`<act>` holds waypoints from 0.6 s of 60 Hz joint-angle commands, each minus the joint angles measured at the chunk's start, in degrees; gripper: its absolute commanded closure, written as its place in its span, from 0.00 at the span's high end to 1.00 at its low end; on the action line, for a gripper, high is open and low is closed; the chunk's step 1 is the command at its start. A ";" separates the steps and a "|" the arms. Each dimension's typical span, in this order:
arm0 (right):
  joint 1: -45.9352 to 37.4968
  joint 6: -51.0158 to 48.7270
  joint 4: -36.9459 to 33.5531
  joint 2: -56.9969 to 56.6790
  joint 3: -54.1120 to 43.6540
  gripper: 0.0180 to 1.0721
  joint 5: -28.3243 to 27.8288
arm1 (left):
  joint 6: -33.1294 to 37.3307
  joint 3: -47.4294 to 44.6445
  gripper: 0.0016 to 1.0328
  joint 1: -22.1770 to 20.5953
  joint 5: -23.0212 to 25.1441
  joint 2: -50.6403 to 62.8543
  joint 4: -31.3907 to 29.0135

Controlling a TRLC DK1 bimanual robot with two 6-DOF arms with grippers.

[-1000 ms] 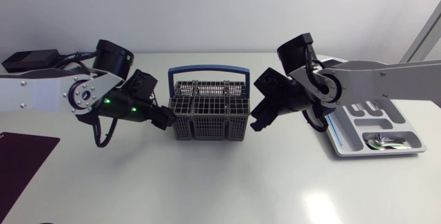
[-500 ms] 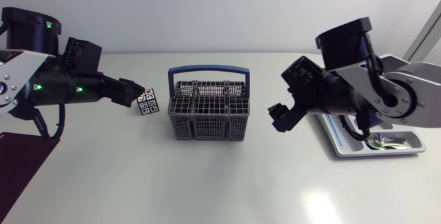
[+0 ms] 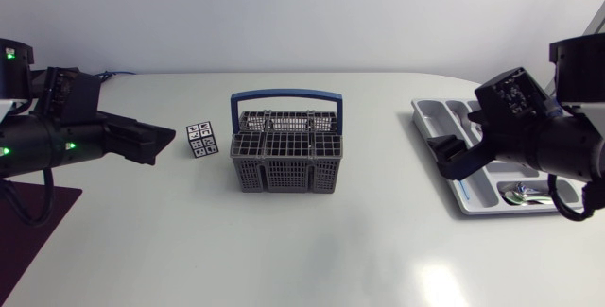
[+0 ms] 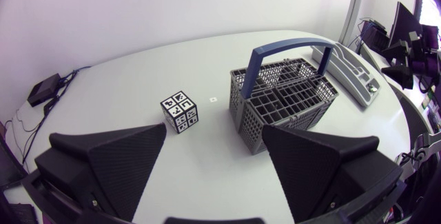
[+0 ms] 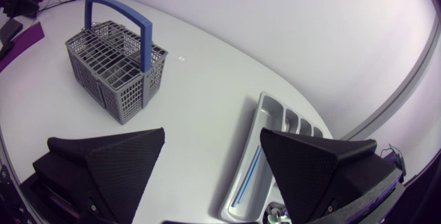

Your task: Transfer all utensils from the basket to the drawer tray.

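Left claw (image 4: 215, 140), right claw (image 5: 213, 140) gape wide; coded cube (image 3: 199, 140) near basket (image 3: 286, 161); tray (image 3: 442, 110) apparently holds cutlery (image 3: 525, 192).

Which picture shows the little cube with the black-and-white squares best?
The left wrist view: the cube sits close and large, its top and two sides showing, beside the basket. The head view shows the cube small, left of the basket. The right wrist view does not show it.
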 commanded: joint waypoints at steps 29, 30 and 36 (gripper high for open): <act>-7.06 -0.08 8.15 -24.27 -16.64 0.95 1.52 | 4.23 -13.71 0.96 1.33 -0.30 -13.18 9.10; -7.06 -0.08 8.15 -24.62 -16.91 0.95 1.79 | 4.15 -14.06 0.96 1.42 -0.30 -13.27 9.36; -7.53 1.56 9.04 -27.54 -19.34 0.95 1.87 | 3.88 -16.34 0.96 1.85 -0.30 -14.24 11.65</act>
